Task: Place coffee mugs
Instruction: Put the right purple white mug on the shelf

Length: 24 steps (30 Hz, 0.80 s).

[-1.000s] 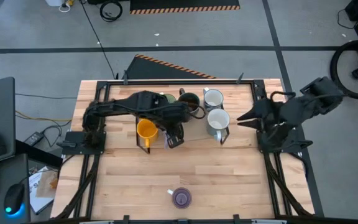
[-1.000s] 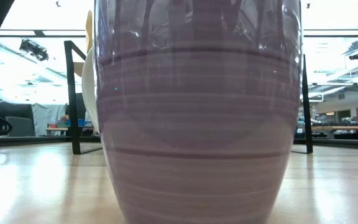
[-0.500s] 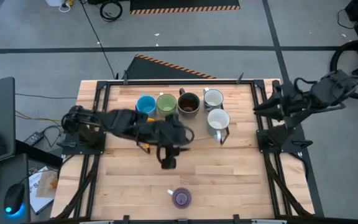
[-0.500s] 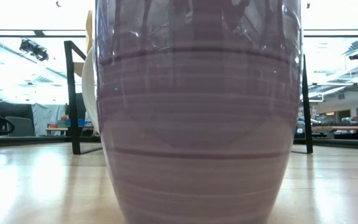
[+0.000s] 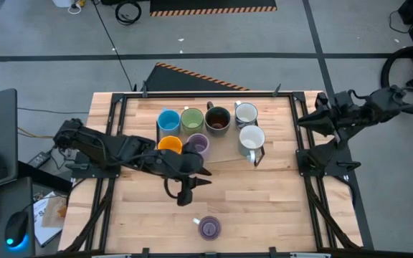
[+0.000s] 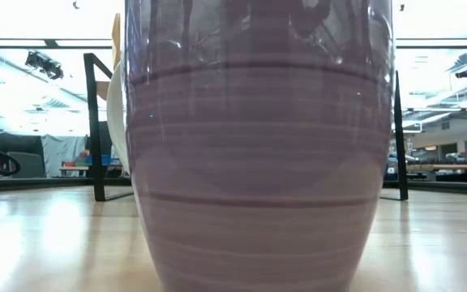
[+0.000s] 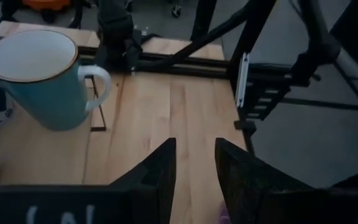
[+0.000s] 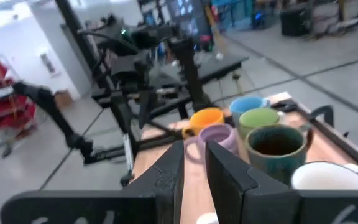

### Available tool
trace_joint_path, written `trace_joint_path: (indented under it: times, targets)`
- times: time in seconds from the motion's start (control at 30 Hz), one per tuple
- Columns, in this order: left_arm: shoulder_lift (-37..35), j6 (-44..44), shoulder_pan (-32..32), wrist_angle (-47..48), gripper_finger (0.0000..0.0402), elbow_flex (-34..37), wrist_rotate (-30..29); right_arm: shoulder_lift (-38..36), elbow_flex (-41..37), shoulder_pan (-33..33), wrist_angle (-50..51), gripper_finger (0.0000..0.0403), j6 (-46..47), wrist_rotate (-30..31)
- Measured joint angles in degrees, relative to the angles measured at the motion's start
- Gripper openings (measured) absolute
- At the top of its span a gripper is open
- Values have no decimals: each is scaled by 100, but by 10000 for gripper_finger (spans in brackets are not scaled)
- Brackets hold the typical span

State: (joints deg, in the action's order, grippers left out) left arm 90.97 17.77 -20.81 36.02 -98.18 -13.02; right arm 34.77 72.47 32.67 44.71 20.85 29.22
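Change noted: the left tool (image 5: 190,190) has let go of a second purple mug and drawn back toward the lone purple mug (image 5: 209,228), fingers slightly spread and empty. The released mug now stands upright beside the orange mug, just in front of the green mug (image 5: 168,120). Judged placed; one remains. The purple mug is glossy, banded, upright near the counter's (image 5: 264,208) front edge. The right tool (image 5: 303,120), pressed nearly together, waits off the counter.

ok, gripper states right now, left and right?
Left gripper: open, narrow gap between the fingers, holding nothing, above bare wooden table.
Right gripper: fingers nearly together, holding nothing, parked off the table's right side.
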Motion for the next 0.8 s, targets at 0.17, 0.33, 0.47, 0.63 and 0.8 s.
trace_joint_path:
  times: [0.17, 0.33, 0.47, 0.63, 0.8]
  targets:
    - [-55, 22, -85, -121, 116, 48, -11, -514, -869, 0, -699, 73, -147, 385]
    - [-51, 183, -99, -139, 116, 50, 100, -830, -1350, -30, -1591, 73, -875, 1251]
    - [-62, 261, -97, -145, 116, 50, 169, -906, -1399, -28, -1900, 73, -1307, 1595]
    - [-66, 653, -132, -149, 116, 41, 477, -893, -1399, -28, -1979, 73, -1504, 1580]
    - [104, 1156, -296, -82, 116, 29, 1126, -893, -1399, -28, -1980, 73, -1505, 1578]
